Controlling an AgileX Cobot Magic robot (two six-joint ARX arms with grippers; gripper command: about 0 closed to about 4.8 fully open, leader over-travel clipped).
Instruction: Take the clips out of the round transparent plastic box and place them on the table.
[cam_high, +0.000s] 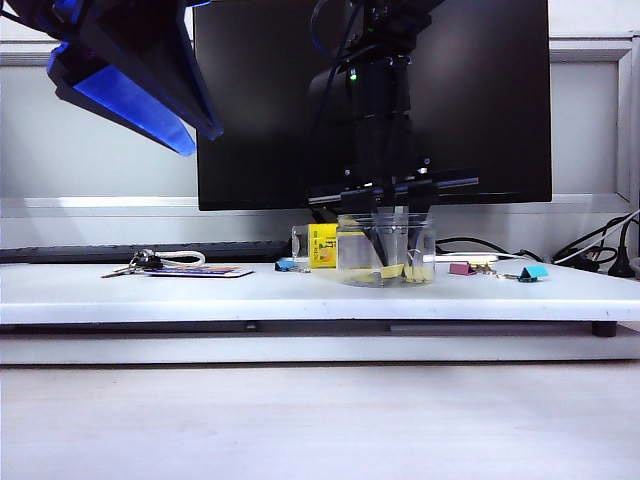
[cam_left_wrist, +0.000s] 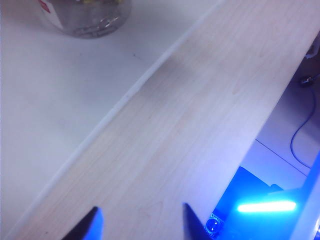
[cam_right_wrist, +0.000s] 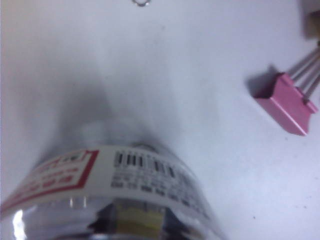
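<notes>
the table (cam_high: 150, 292), a long white board, is seen spanning the exterior view, with a dark monitor (cam_high: 480, 100) behind it. the box (cam_high: 386, 250), a squat clear jar, stands just right of centre on the table. the right arm (cam_high: 375, 110) is lowered from above into the box, and the right gripper (cam_high: 388, 262) is seen inside it through the clear wall; its jaws stand partly apart, and whether a clip is held cannot be told. pale-yellow clips (cam_high: 392, 271) lie at the bottom of the box. the left gripper (cam_high: 130, 80) is held high at the upper left of the frame, well apart from the box; in the left wrist view its fingertips (cam_left_wrist: 92, 222) stand wide apart with nothing between them. a yellow-labelled bottle (cam_high: 318, 246) stands just left of the box. keys (cam_high: 140, 263) lie at the left, and a pink clip (cam_high: 462, 268) and a teal clip (cam_high: 533, 272) at the right.
</notes>
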